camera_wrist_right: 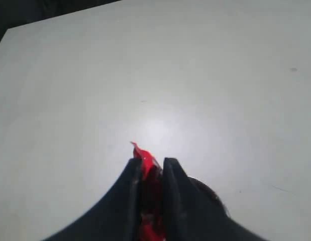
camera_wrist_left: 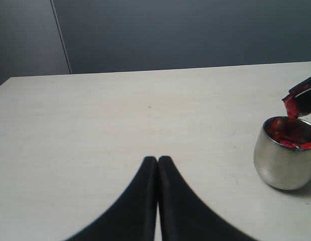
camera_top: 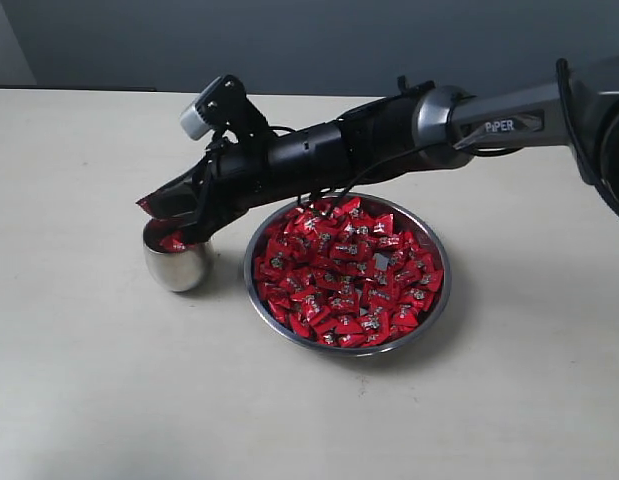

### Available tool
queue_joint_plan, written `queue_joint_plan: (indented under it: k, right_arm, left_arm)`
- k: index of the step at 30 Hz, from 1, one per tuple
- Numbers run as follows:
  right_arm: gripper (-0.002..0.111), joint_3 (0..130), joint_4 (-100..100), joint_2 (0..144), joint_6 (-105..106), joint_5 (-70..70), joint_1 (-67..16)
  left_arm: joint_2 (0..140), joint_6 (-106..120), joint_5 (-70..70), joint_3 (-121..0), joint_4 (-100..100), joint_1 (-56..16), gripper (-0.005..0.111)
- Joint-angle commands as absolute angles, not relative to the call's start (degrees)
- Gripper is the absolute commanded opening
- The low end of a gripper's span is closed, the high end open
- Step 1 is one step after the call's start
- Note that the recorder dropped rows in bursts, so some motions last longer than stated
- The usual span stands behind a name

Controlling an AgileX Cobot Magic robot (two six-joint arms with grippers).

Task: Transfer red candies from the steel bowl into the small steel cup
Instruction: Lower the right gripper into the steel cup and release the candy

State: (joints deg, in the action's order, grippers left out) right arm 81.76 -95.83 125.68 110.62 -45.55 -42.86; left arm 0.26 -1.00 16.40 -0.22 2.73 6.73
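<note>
red candies (camera_top: 344, 275), shiny, heaped in steel bowl (camera_top: 442, 295), right gripper (camera_top: 157, 207) pinching one over small steel cup (camera_top: 177, 268), left gripper (camera_wrist_left: 158, 159) together

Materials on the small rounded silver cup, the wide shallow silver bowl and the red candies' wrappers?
Small rounded silver cup: polished metal, likely steel; its mirror-like body reflects the table.
Wide shallow silver bowl: same bright metal look, with a thin gleaming rim.
Red candies: glossy, crinkled wrappers, either foil or plastic film; cannot tell which.

red candies (camera_top: 344, 275) heaped in steel bowl (camera_top: 441, 287) | small steel cup (camera_top: 177, 268) upright just beside, few candies inside
</note>
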Motion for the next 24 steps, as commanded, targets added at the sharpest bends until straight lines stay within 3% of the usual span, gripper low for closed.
queue_joint_plan:
  k: [1, 20, 22, 24]
  right_arm:
    - [-0.001, 82.1, -95.5, 125.7, 110.8, -43.2, -43.4]
    - [-0.001, 82.1, -93.6, 125.7, 104.3, -40.3, -43.4]
    - [0.002, 82.1, -93.6, 125.7, 104.3, -40.3, -43.4]
    - [0.012, 82.1, -93.6, 125.7, 103.6, -40.3, -43.4]
  left_arm:
    - [0.0, -1.1, 16.3, 0.0, 2.6, 6.8, 0.0]
    - [0.0, -1.1, 16.3, 0.0, 2.6, 6.8, 0.0]
    - [0.0, -1.1, 16.3, 0.0, 2.6, 6.8, 0.0]
    - [0.0, -1.1, 16.3, 0.0, 2.6, 6.8, 0.0]
